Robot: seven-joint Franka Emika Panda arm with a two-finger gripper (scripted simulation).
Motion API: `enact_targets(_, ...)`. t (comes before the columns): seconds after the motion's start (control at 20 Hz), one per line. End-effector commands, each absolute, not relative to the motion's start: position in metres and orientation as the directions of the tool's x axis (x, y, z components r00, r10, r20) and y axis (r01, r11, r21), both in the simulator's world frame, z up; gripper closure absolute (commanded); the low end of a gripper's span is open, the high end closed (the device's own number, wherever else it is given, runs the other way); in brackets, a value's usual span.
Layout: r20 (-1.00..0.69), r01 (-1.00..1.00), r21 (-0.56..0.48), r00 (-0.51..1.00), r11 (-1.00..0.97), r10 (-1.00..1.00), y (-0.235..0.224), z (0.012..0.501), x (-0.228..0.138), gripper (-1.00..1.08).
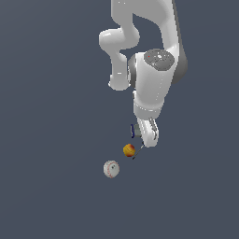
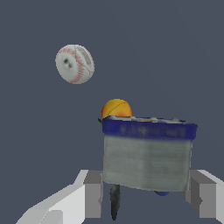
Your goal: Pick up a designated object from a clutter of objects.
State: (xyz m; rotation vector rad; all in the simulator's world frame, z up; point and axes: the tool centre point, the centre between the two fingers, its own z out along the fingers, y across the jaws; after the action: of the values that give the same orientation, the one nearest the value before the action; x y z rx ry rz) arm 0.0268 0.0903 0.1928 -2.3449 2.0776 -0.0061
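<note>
Closest to the wrist camera, the pincer [image 2: 146, 194] shows as two grey finger pads [image 2: 92, 194] at either side of the frame, spread apart. Between them sits the small grey can-like block [image 2: 147, 162], its pale grey wall facing the camera and a dark blue band running along its upper rim. The block fills most of the gap between the pads, and each pad stands just beside one of its side edges; the pincer is holding the block between them. Under the block, the black handle of a screwdriver [image 2: 114, 201] pokes out, with a small blue bit beside it. Just behind the block, an orange-yellow ball [image 2: 116, 108] peeks over the blue rim. Farther off and well apart lies the white baseball [image 2: 75, 64] with red stitching, on the plain dark grey table [image 2: 175, 52]. In the exterior view, the white arm reaches down from the top, its pincer [image 1: 145, 135] low over the cluster, the block [image 1: 134, 131] at its tip, the ball [image 1: 129, 150] near, and the baseball [image 1: 111, 169] farthest out.
</note>
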Motion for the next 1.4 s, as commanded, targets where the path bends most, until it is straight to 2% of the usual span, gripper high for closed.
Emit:
enact_targets(0.0,-0.001,-0.993,-0.008,0.119,-0.119,-0.993,0.105,0.221,0.021,1.08)
enact_targets(0.75,0.002,-0.993,-0.003,0.116,-0.116,-0.993,0.188,0.374,-0.003,1.08)
enact_targets(1.35,0.0,-0.993,0.0,0.117,-0.117,-0.993,0.221,0.429,-0.009,1.08)
